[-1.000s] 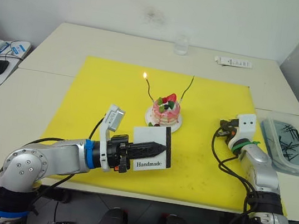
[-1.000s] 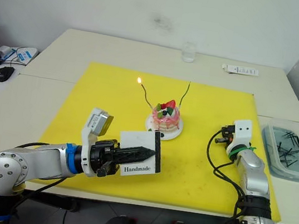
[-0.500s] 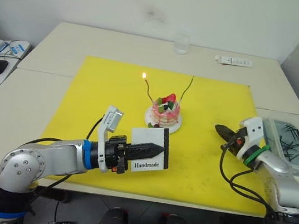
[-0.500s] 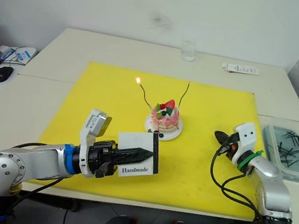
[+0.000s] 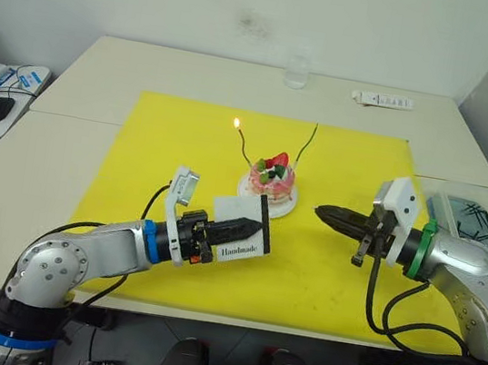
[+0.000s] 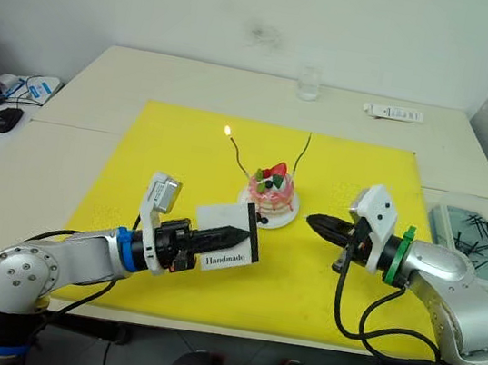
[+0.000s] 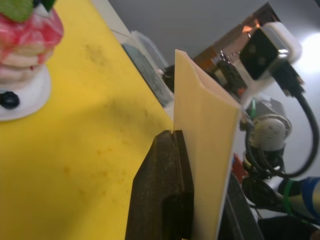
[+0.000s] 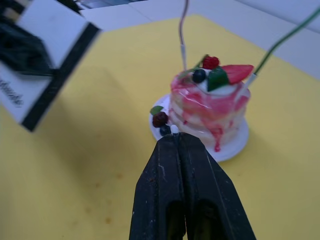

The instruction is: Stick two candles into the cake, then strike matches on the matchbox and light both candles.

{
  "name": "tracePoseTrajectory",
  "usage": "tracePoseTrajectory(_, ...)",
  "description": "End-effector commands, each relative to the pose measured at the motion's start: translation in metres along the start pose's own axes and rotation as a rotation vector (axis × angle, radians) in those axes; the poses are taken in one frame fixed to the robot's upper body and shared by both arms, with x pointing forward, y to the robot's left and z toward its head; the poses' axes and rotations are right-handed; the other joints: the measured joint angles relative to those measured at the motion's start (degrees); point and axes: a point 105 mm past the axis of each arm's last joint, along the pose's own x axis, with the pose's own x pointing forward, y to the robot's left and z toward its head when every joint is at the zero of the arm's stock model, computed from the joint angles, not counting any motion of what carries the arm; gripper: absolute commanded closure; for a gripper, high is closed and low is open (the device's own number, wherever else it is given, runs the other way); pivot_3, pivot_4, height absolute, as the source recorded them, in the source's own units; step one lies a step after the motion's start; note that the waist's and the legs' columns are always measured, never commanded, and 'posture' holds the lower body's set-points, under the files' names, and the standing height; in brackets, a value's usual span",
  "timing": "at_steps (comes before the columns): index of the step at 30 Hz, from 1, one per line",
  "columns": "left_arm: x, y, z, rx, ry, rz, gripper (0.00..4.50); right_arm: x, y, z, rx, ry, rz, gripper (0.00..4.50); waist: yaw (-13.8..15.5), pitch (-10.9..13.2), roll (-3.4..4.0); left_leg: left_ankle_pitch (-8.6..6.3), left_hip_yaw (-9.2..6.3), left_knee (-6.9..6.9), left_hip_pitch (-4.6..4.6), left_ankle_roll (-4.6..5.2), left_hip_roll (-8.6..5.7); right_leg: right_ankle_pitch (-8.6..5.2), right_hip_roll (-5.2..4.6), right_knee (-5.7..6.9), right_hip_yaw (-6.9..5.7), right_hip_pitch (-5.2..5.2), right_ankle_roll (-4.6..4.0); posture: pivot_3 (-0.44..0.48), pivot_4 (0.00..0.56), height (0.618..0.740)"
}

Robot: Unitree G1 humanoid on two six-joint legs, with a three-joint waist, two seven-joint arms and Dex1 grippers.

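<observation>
gripping matchbox (image 5: 239, 230) in left claw (image 5: 250, 231); right claw (image 5: 325, 214) pinched together, yellow mat gap between.

right gripper (image 5: 320, 212) swung from the mat's right edge leftward toward the cake (image 5: 270, 177), left gripper (image 5: 260, 230) carried the matchbox (image 5: 240, 230) slightly farther, tilted flatter

We see the cake (image 5: 270, 178) on the mat (image 5: 136, 166), mid-table, both candles (image 5: 305, 146) standing in it. The matchbox (image 5: 239, 228) sits before it (slightly left); the bin (image 5: 480, 264) of matches (image 5: 473, 219) lies far right.
</observation>
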Motion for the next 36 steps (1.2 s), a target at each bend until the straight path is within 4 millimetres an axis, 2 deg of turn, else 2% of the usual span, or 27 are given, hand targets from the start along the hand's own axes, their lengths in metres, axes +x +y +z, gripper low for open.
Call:
tracePoseTrajectory(1, 0.004, 0.000, 0.011, 0.025, -0.043, 0.010, 4.50, 0.002, 0.009, 0.018, -0.106, -0.028, 0.051, 4.45, 0.0, 0.0, 0.00, 0.00, -0.01, 0.00, -0.04, 0.00, -0.01, 0.00, 0.00, 0.01, -0.01, -0.04, 0.01, 0.000, 0.150, 0.740)
tracePoseTrajectory(9, 0.012, 0.001, 0.014, 0.010, -0.051, -0.001, 4.50, 0.012, 0.017, 0.012, -0.244, -0.004, 0.103, 4.45, 0.0, 0.0, 0.00, 0.00, -0.06, 0.02, -0.08, 0.00, -0.01, 0.01, 0.01, 0.01, -0.05, -0.06, 0.01, 0.000, 0.150, 0.740)
tracePoseTrajectory(14, 0.015, -0.003, 0.013, 0.003, -0.047, -0.028, 4.50, 0.024, 0.014, 0.010, -0.293, -0.012, 0.089, 4.45, -0.1, 0.0, 0.00, 0.01, -0.05, 0.04, -0.08, 0.00, -0.02, 0.02, 0.02, 0.05, -0.04, -0.07, 0.03, 0.000, 0.150, 0.740)
tracePoseTrajectory(26, 0.015, 0.000, 0.012, -0.002, -0.054, -0.017, 4.50, 0.036, 0.017, 0.030, -0.339, -0.055, 0.121, 4.45, 0.0, 0.0, 0.00, 0.01, -0.08, 0.04, -0.09, -0.01, -0.01, 0.02, 0.02, 0.06, -0.06, -0.07, 0.03, 0.000, 0.150, 0.740)
tracePoseTrajectory(36, 0.016, -0.001, 0.012, -0.006, -0.061, -0.020, 4.50, 0.041, 0.018, 0.035, -0.360, -0.043, 0.148, 4.45, -0.1, 0.0, 0.00, 0.01, -0.07, 0.05, -0.09, 0.00, -0.01, 0.03, 0.01, 0.07, -0.04, -0.08, 0.02, 0.000, 0.150, 0.740)
